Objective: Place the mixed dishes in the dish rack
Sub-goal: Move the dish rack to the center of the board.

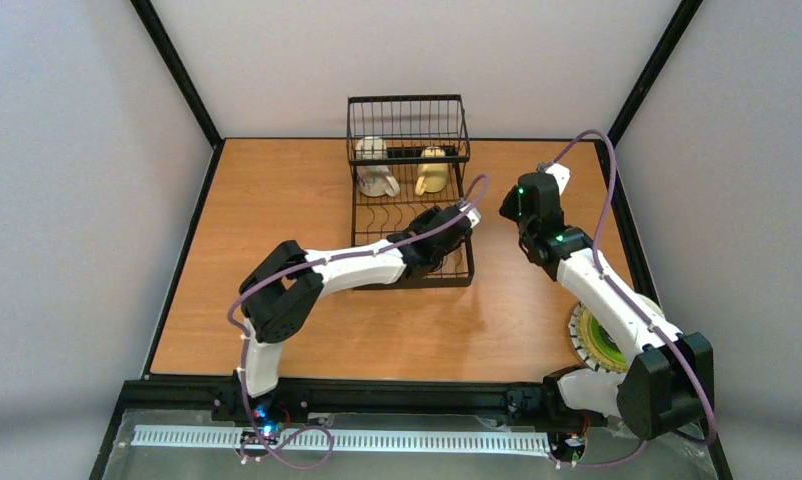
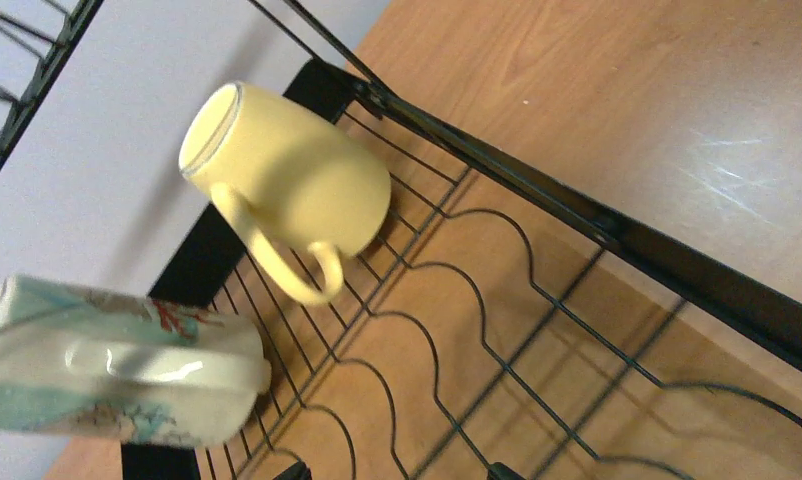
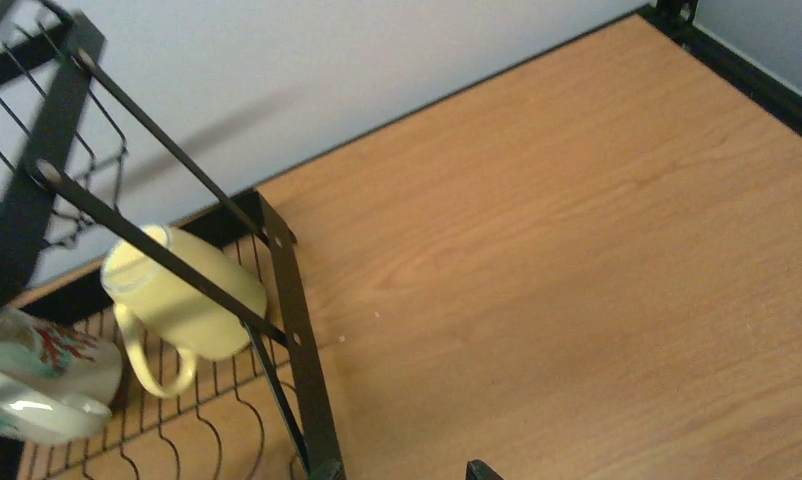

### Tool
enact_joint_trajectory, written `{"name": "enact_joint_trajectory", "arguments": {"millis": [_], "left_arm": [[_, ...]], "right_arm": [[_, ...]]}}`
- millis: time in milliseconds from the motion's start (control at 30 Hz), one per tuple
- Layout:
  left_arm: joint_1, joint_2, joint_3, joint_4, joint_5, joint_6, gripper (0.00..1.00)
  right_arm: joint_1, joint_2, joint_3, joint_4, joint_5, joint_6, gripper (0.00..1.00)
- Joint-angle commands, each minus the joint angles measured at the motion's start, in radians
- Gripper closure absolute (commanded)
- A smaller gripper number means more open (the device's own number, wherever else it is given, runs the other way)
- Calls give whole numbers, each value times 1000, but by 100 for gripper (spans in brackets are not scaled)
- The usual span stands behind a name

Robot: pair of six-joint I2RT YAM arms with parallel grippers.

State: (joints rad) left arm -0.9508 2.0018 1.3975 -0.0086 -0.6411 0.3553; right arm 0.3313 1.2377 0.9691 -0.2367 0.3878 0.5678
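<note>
The black wire dish rack (image 1: 412, 205) stands at the table's back middle. A white mug with a teal and red motif (image 1: 375, 170) and a smaller cream-yellow mug (image 1: 432, 172) stand upside down in it, by the basket section. Both show in the left wrist view, the yellow mug (image 2: 287, 190) and the white mug (image 2: 117, 370). My left gripper (image 2: 392, 472) is open and empty above the curved plate slots (image 2: 457, 330). My right gripper (image 3: 405, 470) is open and empty just beside the rack's right rail (image 3: 297, 330). The lime-green plate (image 1: 602, 340) lies on a stack at the right, partly under my right arm.
A pale patterned rim (image 1: 580, 335) of another dish shows under the green plate. The bowls cannot be made out. Bare wooden table (image 3: 597, 250) lies right of the rack. Black frame posts (image 1: 177, 70) and grey walls close in the table.
</note>
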Motion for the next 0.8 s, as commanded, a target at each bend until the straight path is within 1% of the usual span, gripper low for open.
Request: {"name": "enact_joint_trajectory", "arguments": {"millis": [0, 167, 333, 567, 667, 767], "left_arm": [[-52, -106, -6, -254, -27, -261, 0], [-101, -201, -1, -437, -16, -501, 0], [-108, -315, -35, -557, 31, -759, 0], [-108, -498, -167, -576, 109, -1025, 0], [-108, -543, -210, -589, 104, -1098, 0], [-107, -564, -237, -621, 68, -1163, 0]], "right_arm": [[-6, -15, -52, -40, -51, -14, 29], [-7, -1, -57, -70, -120, -72, 30], [-7, 34, -49, -89, -186, -115, 30], [5, 122, -38, -84, -253, -154, 31], [15, 159, -26, -74, -272, -173, 31], [29, 212, -4, -68, -285, -190, 32]]}}
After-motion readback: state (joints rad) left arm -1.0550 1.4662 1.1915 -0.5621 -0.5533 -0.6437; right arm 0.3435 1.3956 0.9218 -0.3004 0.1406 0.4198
